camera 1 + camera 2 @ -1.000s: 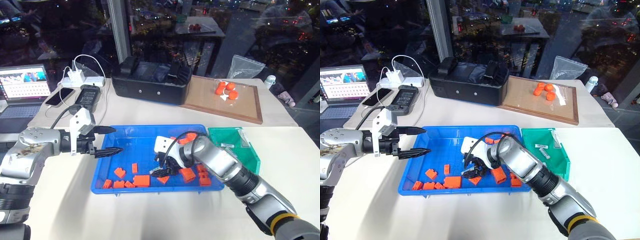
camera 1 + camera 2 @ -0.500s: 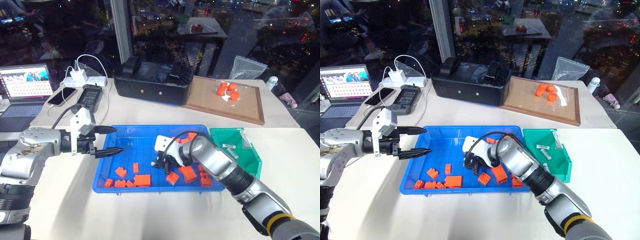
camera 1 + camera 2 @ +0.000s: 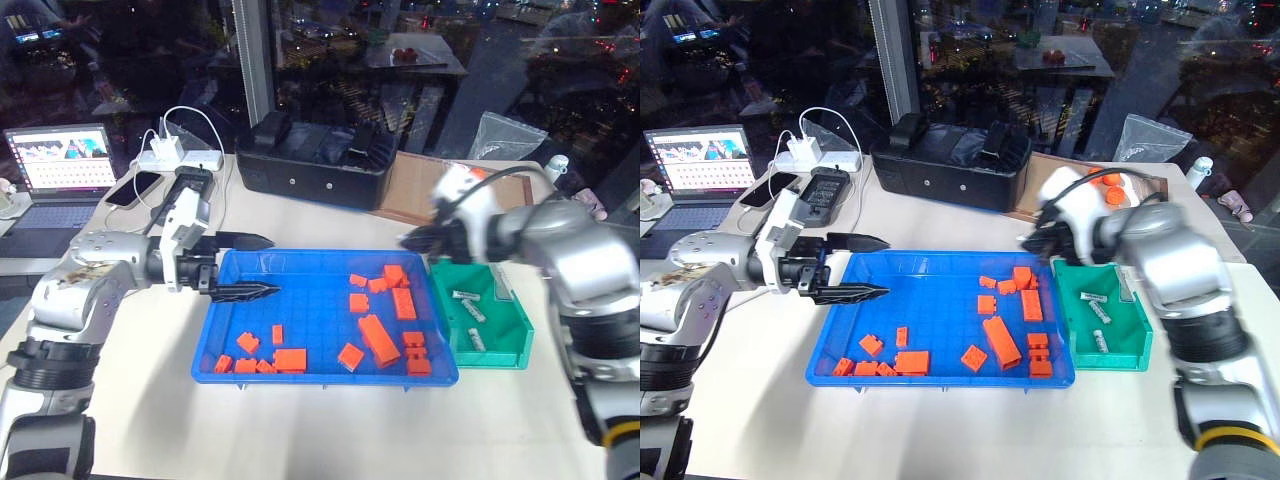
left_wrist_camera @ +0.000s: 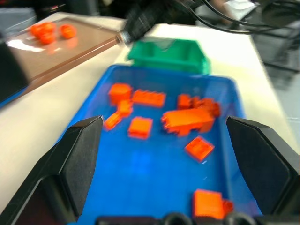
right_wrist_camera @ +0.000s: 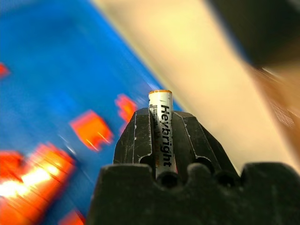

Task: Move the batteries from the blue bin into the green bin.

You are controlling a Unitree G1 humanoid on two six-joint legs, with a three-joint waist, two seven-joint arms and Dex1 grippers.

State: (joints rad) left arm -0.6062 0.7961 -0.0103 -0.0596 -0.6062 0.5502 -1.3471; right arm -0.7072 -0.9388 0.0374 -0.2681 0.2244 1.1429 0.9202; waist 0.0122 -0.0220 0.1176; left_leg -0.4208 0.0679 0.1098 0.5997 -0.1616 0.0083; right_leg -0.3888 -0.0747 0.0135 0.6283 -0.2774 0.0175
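1. While the blue bin (image 3: 300, 330) lies broad across the middle of the white table (image 3: 150, 420), I can find no silvery cylinder left on its grid floor; what shows there is orange plastic blocks (image 3: 378, 338), scattered from the near left corner across to the right side. Something small could hide among them, so I judge the bin emptied or nearly so, not certainly.
2. Touching or just beside the blue bin's right end sits the green bin (image 3: 498, 352), and on its floor I see three batteries (image 3: 468, 297) already delivered, lying loose and apart from one another.
3. My right gripper (image 3: 415, 240) is raised above the gap where the two bins meet, near the blue bin's far right corner and not yet over the green bin's opening.
4. My left gripper (image 3: 262, 266) hangs over the blue bin's left end with its two black fingers spread wide and nothing between them; it has no part in this carry.
5. Pinched between my right fingers is one battery (image 5: 161, 126), standing lengthwise with its orange-ringed end poking out past the tips.
6. What is left, as I judge it: bring this battery over the green bin and release it, then check the blocks for any straggler.
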